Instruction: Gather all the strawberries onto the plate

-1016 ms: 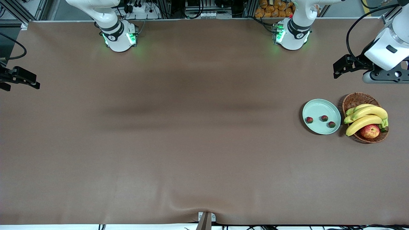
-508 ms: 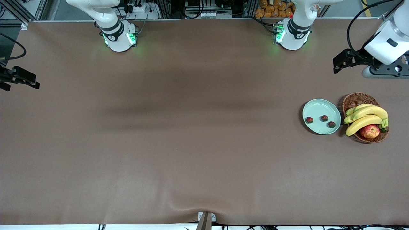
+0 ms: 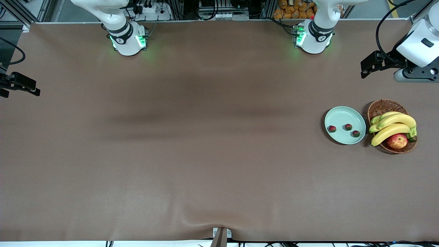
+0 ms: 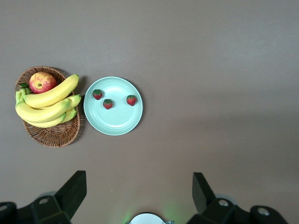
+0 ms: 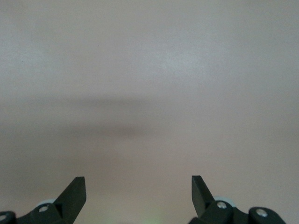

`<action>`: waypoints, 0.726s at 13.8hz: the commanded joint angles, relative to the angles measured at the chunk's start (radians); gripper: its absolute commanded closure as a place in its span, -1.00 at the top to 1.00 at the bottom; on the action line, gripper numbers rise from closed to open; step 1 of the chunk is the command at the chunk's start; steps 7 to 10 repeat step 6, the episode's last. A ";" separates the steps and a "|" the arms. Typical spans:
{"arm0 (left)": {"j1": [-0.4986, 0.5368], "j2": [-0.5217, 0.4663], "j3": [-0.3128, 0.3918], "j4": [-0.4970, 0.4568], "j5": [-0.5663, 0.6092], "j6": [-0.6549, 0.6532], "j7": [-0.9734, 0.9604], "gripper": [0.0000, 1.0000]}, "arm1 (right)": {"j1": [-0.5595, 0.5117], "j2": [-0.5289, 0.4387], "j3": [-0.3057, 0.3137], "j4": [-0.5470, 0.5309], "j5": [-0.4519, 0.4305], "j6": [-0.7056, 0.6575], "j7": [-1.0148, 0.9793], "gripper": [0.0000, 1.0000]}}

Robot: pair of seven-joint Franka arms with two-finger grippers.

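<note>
Three small red strawberries (image 3: pixel 332 128) (image 3: pixel 348 127) (image 3: pixel 356 133) lie inside the pale mint plate (image 3: pixel 343 115), which sits toward the left arm's end of the table. The left wrist view shows the plate (image 4: pixel 114 123) and the strawberries (image 4: pixel 97 94) (image 4: pixel 108 103) (image 4: pixel 131 100) from high above. My left gripper (image 4: pixel 138 173) is open and empty, held high over bare table; its wrist (image 3: pixel 420 48) is at the left arm's end. My right gripper (image 5: pixel 138 178) is open and empty over bare table at the right arm's end.
A brown wicker basket (image 3: pixel 382 106) with bananas (image 3: pixel 392 125) and a red-yellow apple (image 3: pixel 397 140) stands beside the plate, toward the left arm's end. The arm bases (image 3: pixel 128 39) (image 3: pixel 312 37) stand along the table's edge farthest from the front camera.
The left arm's hand has drifted a little away from the plate, toward the edge with the arm bases. The right arm's hand has shifted slightly toward its end. The strawberries and plate have not moved.
</note>
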 commanded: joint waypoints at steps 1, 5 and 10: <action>-0.001 -0.002 0.002 0.017 -0.008 -0.022 0.021 1.00 | -0.013 0.011 0.007 0.023 0.005 -0.010 -0.009 1.00; -0.001 -0.002 0.001 0.017 -0.013 -0.022 0.021 1.00 | -0.016 0.011 0.007 0.023 0.005 -0.012 -0.009 1.00; -0.001 -0.003 -0.001 0.017 -0.013 -0.022 0.021 1.00 | -0.014 0.011 0.007 0.023 0.005 -0.012 -0.009 1.00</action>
